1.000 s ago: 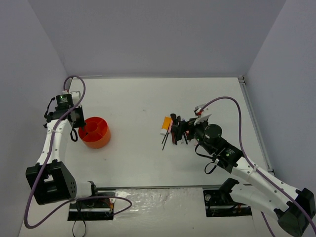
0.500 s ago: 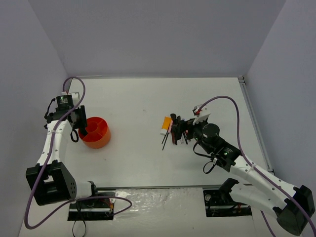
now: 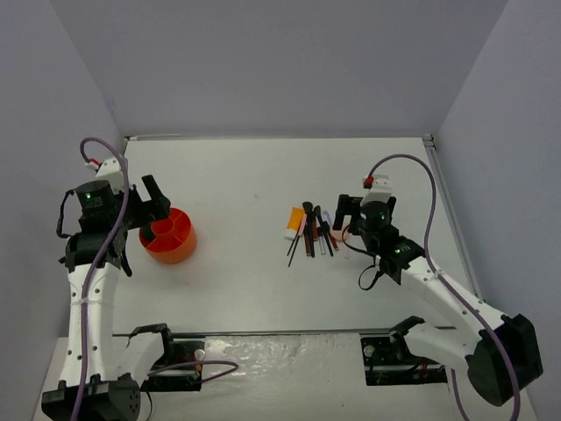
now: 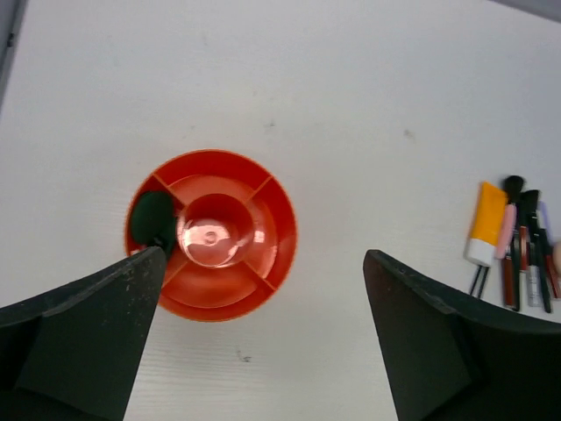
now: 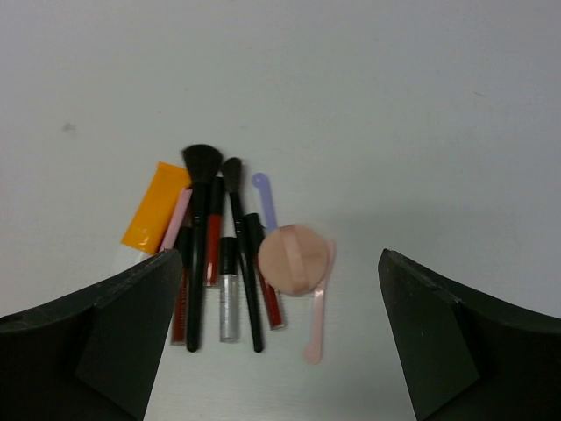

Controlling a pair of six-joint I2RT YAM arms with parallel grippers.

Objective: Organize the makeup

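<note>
Top external view: one white desk (image 3: 245,175), two working areas.

Item 1: tub (image 4: 219,171). Orange, round, with outer compartments around a central cup. It stands at the left, well apart from the other pieces. One dark green piece lies in the compartment on the tub's left, probably a compact (image 4: 151,215), though its lower edge is hidden. The other compartments look bare. The dividers suggest one kind of piece per compartment.

Item 2: left gripper (image 4: 265,256). It hangs over the tub with jaws wide and nothing held, off toward the tub's back left.

Item 3: makeup (image 3: 311,232). It lies flat at mid-desk in a tight row with the long pieces parallel:
- orange-white tube (image 5: 156,206)
- black brushes (image 5: 202,219)
- red sticks (image 5: 213,246)
- clear gloss (image 5: 229,303)
- lilac spatula (image 5: 263,197)
- pink spatula (image 5: 317,320)
- pink puff (image 5: 295,259), lying beside the sticks

Laid this way, each piece can be pinched across its width.

Item 4: right gripper (image 5: 280,259). It hangs above the row with jaws wide and empty. The puff lies between them in the wrist view, so it is likely the next pick.
</note>
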